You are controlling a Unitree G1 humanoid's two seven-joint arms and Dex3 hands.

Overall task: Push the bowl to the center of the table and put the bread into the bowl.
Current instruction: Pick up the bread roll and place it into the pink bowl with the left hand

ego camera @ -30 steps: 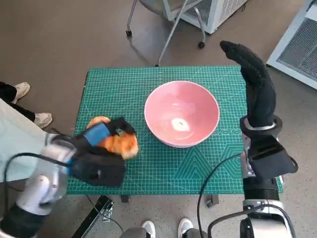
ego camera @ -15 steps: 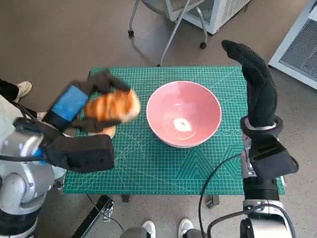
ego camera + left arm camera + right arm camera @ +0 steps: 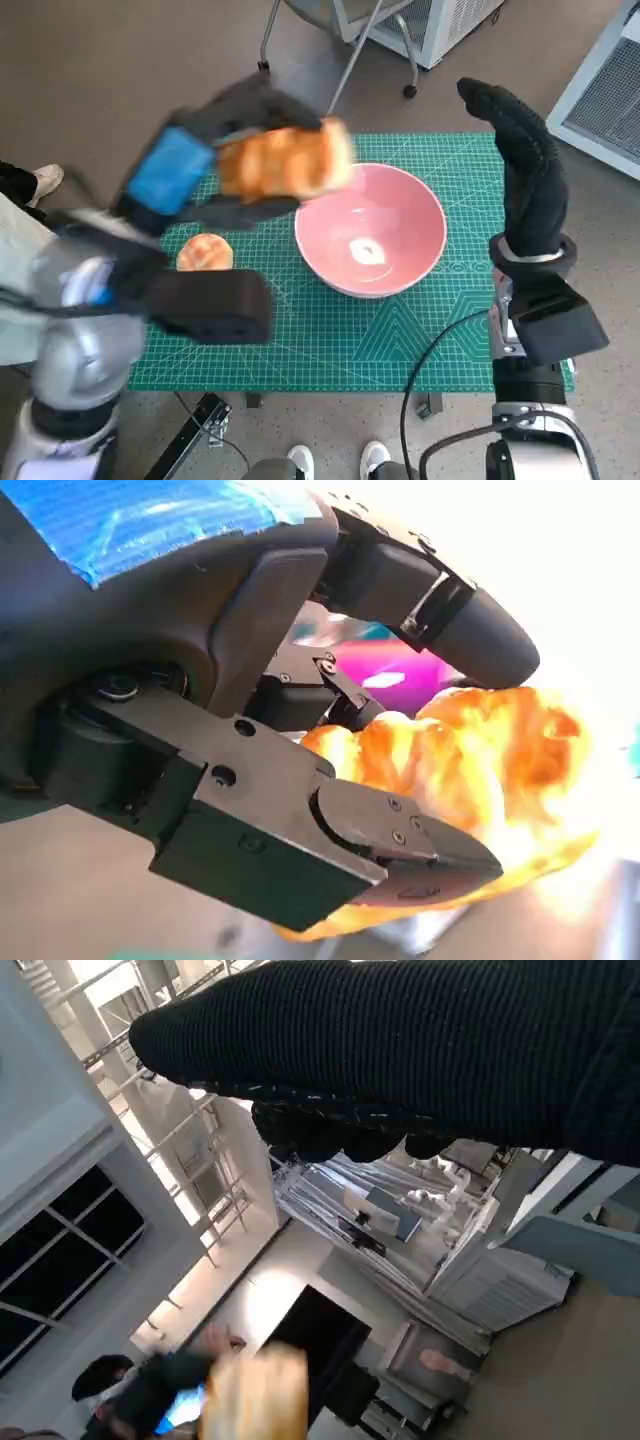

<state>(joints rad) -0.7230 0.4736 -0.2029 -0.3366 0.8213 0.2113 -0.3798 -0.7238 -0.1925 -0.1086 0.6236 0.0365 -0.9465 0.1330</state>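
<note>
Lifted higher and carried toward the bowl since half a second ago, the left hand (image 3: 215, 150) now holds the bread (image 3: 285, 160) in the air, fingers (image 3: 400, 845) closed around it, just beside the near rim of the pink bowl (image 3: 370, 230). Below that hand a second small bun (image 3: 205, 253) lies on the green cutting mat (image 3: 330, 330). To the right of the bowl, the gloved right hand (image 3: 525, 165) stands upright, empty, fingers straight and held together.
</note>
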